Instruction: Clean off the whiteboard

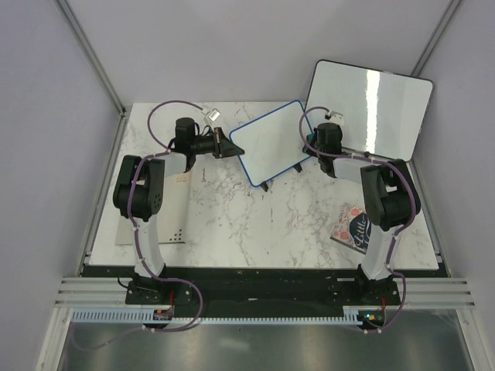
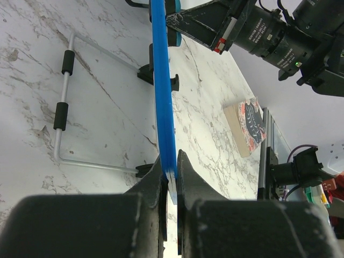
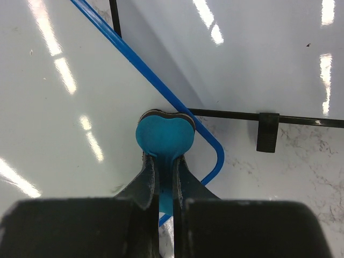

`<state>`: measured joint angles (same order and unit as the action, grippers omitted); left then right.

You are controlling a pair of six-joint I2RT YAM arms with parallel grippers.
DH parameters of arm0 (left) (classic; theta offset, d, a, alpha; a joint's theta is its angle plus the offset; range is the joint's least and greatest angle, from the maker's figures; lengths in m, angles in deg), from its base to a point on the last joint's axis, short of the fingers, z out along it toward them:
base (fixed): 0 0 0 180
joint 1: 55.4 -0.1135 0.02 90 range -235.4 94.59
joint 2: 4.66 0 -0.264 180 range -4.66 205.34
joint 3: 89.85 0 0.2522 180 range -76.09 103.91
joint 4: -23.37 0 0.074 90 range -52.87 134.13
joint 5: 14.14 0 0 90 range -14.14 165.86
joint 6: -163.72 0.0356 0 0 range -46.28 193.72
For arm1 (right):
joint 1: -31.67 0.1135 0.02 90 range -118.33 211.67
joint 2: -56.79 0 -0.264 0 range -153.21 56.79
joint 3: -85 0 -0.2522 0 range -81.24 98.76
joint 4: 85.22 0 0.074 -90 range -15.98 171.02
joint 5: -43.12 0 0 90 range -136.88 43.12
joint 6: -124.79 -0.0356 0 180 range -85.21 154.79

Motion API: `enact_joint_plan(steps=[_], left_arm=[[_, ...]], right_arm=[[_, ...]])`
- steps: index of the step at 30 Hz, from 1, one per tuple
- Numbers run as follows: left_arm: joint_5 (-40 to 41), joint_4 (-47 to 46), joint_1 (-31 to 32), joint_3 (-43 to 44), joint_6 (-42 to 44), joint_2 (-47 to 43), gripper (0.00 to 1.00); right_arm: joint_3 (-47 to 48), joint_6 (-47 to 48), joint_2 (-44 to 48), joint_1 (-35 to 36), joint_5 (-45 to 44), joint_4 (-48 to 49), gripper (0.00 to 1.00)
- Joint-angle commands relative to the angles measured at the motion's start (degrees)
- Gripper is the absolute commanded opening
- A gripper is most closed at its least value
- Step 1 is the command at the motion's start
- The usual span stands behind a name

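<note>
Two whiteboards (image 1: 269, 143), seen from above, stand tilted on the marble table (image 1: 255, 224) between pale walls (image 1: 46, 116). On my left wrist view the left gripper (image 2: 170, 169) is clamped on the smaller one's blue frame, I judge to steady it; on the right wrist the right gripper (image 3: 164, 161) pinches a teal eraser (image 3: 164, 131) at the glossy corner.

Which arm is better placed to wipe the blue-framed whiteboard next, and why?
Right. The right gripper holds the teal eraser at the whiteboard corner, ready to wipe. The left gripper is clamped on the board's blue frame, so it seems busy steadying it.
</note>
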<state>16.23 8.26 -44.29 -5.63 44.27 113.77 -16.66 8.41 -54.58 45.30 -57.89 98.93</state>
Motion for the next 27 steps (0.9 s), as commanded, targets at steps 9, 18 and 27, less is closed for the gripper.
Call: enact_joint_plan(steps=[9,18,27], left_arm=[[-4.1,4.5,3.7,-0.9,7.5,0.3,0.02],[-4.3,5.6,3.6,-1.3,8.4,-0.1,0.02],[-4.3,5.9,3.7,-1.1,8.9,0.2,0.02]], right_arm=[[-4.4,3.3,2.0,2.4,2.9,-5.3,0.0],[2.0,3.9,-1.7,6.1,3.2,-4.1,0.0],[6.4,5.3,-1.7,7.5,4.6,-2.5,0.0]])
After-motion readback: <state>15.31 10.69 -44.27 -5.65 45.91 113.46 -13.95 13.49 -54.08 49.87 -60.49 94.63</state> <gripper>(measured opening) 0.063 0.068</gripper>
